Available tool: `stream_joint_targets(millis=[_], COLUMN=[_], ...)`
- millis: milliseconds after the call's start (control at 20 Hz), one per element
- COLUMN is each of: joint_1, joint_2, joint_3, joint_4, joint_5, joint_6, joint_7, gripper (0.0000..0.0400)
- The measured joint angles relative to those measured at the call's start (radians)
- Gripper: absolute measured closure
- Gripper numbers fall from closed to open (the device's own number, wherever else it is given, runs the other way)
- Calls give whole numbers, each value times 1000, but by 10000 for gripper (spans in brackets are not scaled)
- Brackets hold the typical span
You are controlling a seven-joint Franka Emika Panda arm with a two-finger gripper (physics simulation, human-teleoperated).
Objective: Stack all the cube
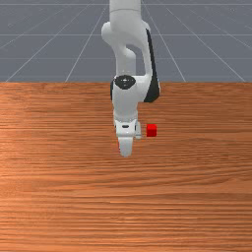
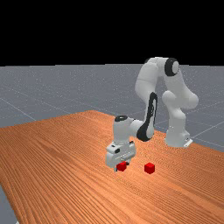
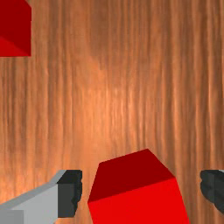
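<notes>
Below the far view's middle, between the well-spread fingers of the gripper [image 2: 121,166]: the first cube [image 3: 138,201], red, with a gap to each finger in the wrist view, narrower to one than to the other. Equal-sided, with no long axis to point anywhere; turned a little askew from the line between the fingers, with edges slanting off the grain of the table [image 1: 49,197]. At the gripper's edge in the front view, a thin red strip of the same cube. Standing wide open, gripping nothing. Farther to the right in both the front and far views, near the gripper but apart from it: the second cube [image 1: 151,130], red too, and resting on the table. Likewise equal-sided, but set squarely, with edges running along and across the grain.
</notes>
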Motion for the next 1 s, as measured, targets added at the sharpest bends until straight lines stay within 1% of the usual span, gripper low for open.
stream_joint_targets(millis=[100, 250, 300, 350, 500, 550, 800, 850, 900, 1000], joint_1=[-5, -6, 20, 23, 23, 6, -24, -21, 9, 42], joint_2=[0, 5, 7, 10, 13, 12, -64, -77, -80, -79], joint_3=[-1, -2, -29, -31, -30, -12, 19, 15, -9, -11], joint_4=[-1, 12, 9, 11, 15, 15, -9, -11, -10, -8], joint_5=[0, -1, -23, -25, -24, -6, 26, 22, 6, 9], joint_6=[1, -24, -11, -7, -2, -1, -64, -72, -70, -70], joint_7=[-5, -5, 24, 26, 27, 12, -29, -25, 35, 95], gripper=[0, 0, 156, 194, 203, 205, 209, 210, 210, 209])
